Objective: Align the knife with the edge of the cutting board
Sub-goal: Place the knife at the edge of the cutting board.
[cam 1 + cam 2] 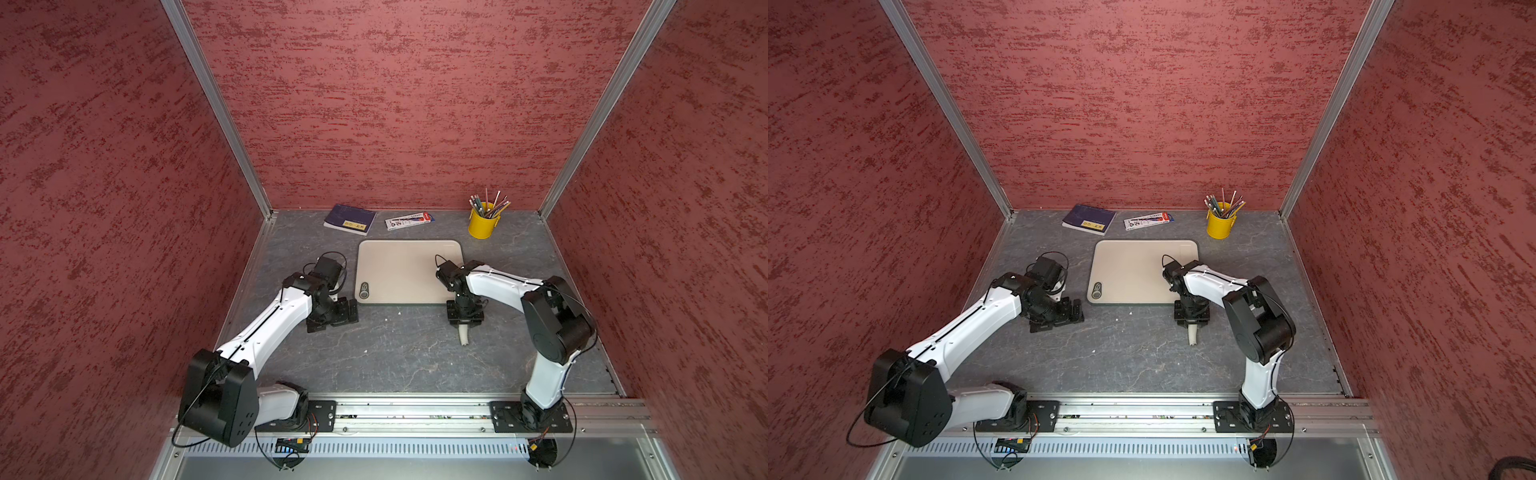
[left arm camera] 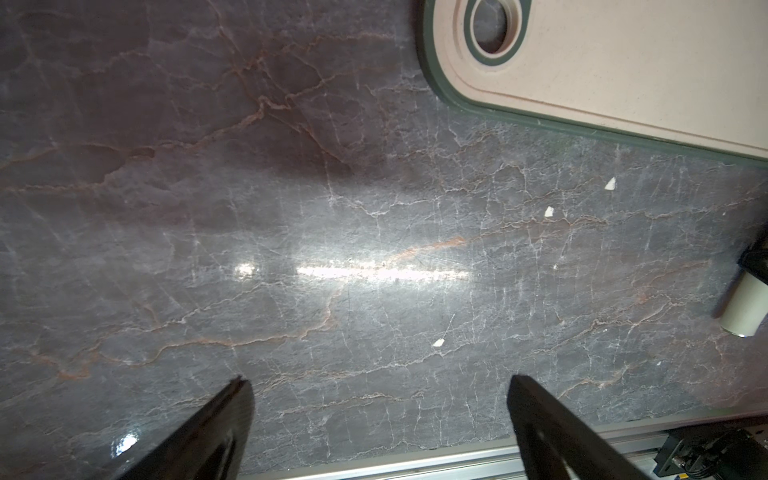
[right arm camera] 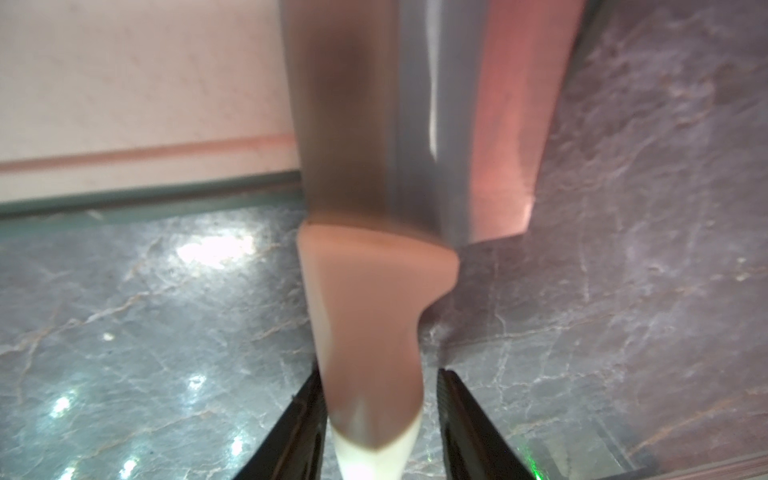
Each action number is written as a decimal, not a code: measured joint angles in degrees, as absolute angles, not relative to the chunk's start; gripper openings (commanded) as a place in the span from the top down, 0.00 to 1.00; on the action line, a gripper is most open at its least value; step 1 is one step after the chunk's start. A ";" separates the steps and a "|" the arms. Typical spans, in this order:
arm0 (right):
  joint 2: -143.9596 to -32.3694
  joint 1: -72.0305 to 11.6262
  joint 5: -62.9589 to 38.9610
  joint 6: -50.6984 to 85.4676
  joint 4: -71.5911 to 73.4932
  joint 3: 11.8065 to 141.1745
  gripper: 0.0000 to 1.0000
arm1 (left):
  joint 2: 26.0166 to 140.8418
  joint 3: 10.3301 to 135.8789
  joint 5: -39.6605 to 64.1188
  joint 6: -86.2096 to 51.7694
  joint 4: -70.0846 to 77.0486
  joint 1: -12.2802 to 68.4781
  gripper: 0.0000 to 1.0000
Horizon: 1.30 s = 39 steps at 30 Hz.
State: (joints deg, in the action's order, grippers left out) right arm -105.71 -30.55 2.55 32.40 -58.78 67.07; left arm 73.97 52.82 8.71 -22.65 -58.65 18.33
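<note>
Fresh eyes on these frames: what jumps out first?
The right gripper straddles the pale handle of the knife, whose broad blade crosses the near right corner of the board; whether it grips yet is unclear. Next come the left gripper, wide open over the table left of the board, and the yellow pencil cup at the far right.

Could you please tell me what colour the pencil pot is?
The pencil pot is yellow, clearest in a top view.

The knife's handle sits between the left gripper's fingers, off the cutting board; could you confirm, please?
Wrong arm: the right wrist view shows the right gripper flanking the handle of the knife, off the cutting board.
</note>
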 measured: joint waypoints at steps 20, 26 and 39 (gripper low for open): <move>-104.88 -30.55 2.55 32.84 -58.83 67.05 0.53 | 73.97 52.84 8.71 -22.65 -58.65 18.72 0.00; -104.88 -30.55 2.55 33.21 -58.85 66.87 0.53 | 73.97 52.84 8.69 -22.65 -58.65 18.90 0.00; -104.47 -30.52 2.59 33.61 -59.53 66.85 0.53 | 73.97 52.82 8.69 -22.65 -58.65 18.94 0.00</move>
